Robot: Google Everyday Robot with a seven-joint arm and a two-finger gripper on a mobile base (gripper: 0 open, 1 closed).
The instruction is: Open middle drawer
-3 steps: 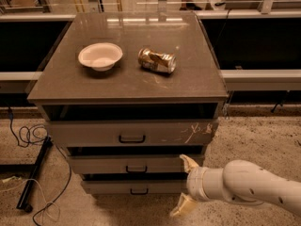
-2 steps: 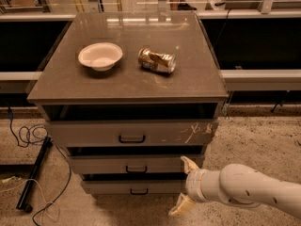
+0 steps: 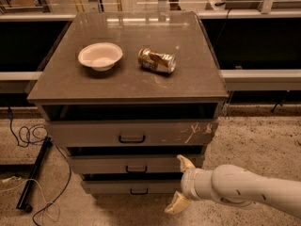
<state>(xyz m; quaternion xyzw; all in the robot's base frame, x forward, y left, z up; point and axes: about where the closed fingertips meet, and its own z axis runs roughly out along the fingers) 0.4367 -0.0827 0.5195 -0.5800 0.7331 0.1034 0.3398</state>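
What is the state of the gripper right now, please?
Gripper: open, holding nothing, near the right end of the middle drawer, to the right of its handle.

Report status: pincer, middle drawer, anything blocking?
Pincer open, low, right of the handle, not on it. Middle drawer looks shut. Nothing between pincer and handle.

On the surface (image 3: pixel 127 86) you have the bowl (image 3: pixel 100 56) at left and the can (image 3: pixel 156 60) on its side just right of it. Below, the top drawer (image 3: pixel 94 133), the middle drawer (image 3: pixel 103 165) and the bottom drawer (image 3: pixel 108 187) stack downward. Your claw (image 3: pixel 175 185) sits before the stack's right part, spread, its upper finger overlapping the middle drawer's front. Cables (image 3: pixel 26 136) lie on the floor at left.
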